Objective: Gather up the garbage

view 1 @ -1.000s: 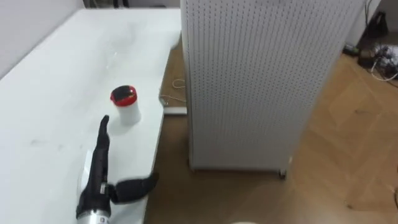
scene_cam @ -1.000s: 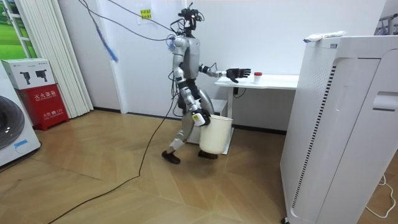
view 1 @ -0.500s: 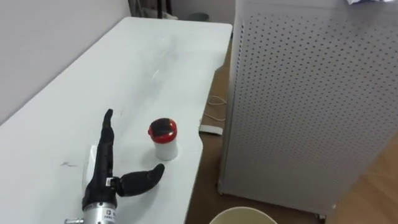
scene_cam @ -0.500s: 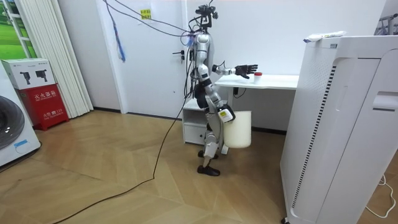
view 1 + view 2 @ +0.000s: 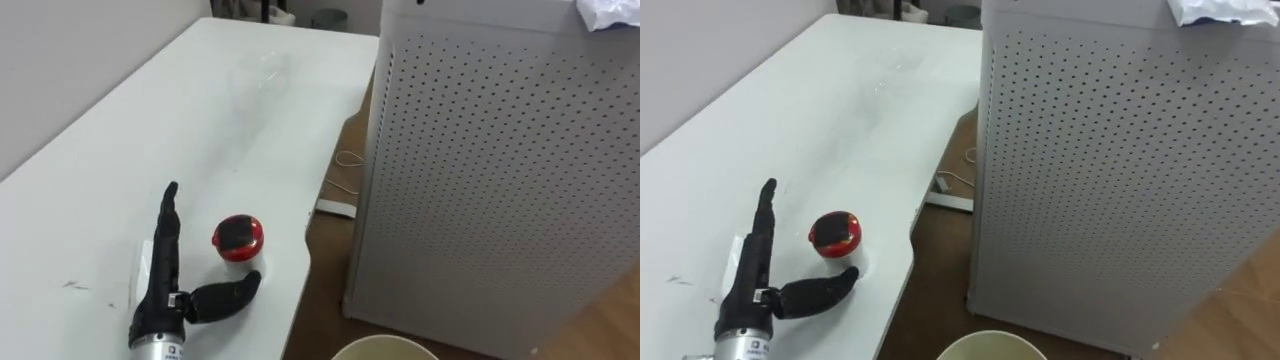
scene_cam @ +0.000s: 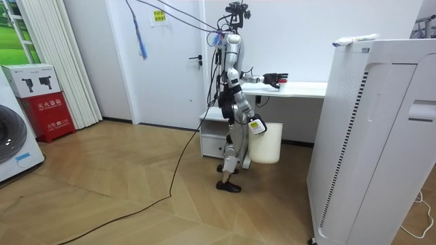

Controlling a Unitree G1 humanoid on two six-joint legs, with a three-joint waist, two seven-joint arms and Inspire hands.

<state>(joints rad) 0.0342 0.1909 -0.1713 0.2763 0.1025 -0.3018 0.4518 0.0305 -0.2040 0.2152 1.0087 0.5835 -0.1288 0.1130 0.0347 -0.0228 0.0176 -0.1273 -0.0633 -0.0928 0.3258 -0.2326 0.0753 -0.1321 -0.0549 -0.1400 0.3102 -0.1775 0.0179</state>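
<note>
A small white cup with a red lid stands near the front edge of the white table; the room view shows the cup too. My left hand lies open over the table just left of the cup. Its fingers are straight and its thumb reaches under the cup's near side, close to it. In the room view I stand at the table's end with my left arm stretched over it. A white bin hangs off the floor at my right hand. The bin's rim shows below.
A tall white perforated unit stands right of the table, with a narrow strip of wooden floor between them. Crumpled white paper lies on top of it. A white cable lies on the floor. A white drawer unit sits under the table.
I have walked to the room view's right, up to the table, carrying the bin along. My left hand has come closer to the cup, and the thumb now sits just beneath it.
</note>
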